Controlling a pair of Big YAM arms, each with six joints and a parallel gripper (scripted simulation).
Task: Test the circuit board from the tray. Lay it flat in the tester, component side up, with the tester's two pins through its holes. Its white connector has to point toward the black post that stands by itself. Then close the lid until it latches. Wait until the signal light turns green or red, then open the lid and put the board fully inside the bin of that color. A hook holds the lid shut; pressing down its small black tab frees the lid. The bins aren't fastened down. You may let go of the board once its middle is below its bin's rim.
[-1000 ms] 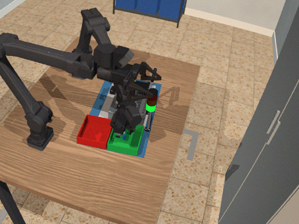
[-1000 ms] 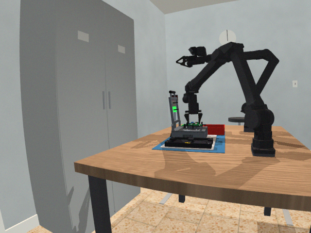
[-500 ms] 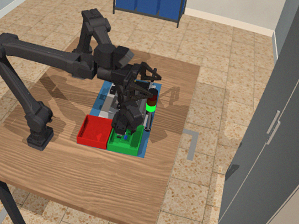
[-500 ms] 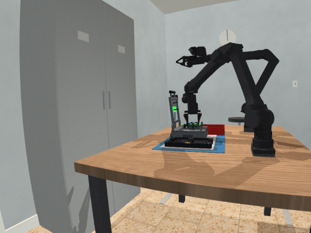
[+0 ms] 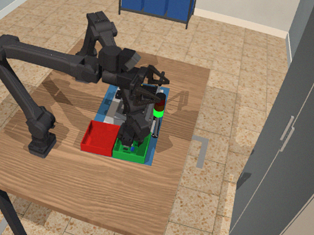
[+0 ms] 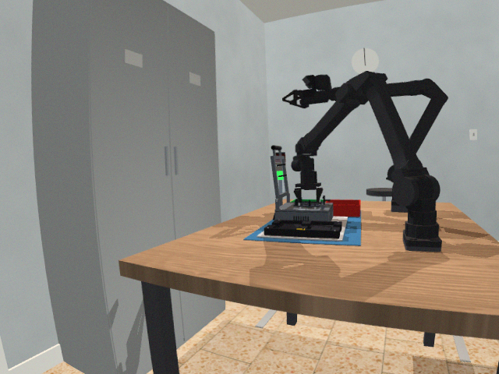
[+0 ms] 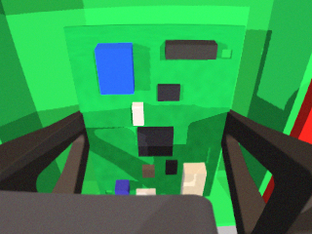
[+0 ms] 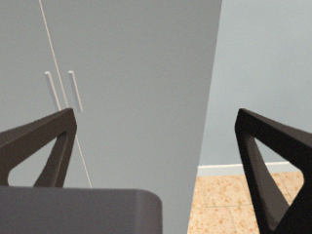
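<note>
The green circuit board (image 7: 205,83) lies level, component side up, between the fingers of my left gripper (image 5: 127,143) (image 6: 308,200) (image 7: 155,118), which is shut on its side edges. Board and fingertips are down inside the green bin (image 5: 128,157) (image 7: 44,88). The gap under the board is hidden. The signal light (image 5: 158,113) (image 6: 280,174) glows green. The tester (image 6: 304,213) stands with its lid (image 6: 274,173) open, nearly upright. My right gripper (image 5: 164,90) (image 8: 155,117) is open and empty, high above the tester, facing the cabinet.
The red bin (image 5: 96,150) (image 6: 350,208) (image 7: 307,127) stands right beside the green one. The black tray (image 6: 277,231) lies on the other side of the tester. The right arm reaches across above the tester, close to the left arm in the top view.
</note>
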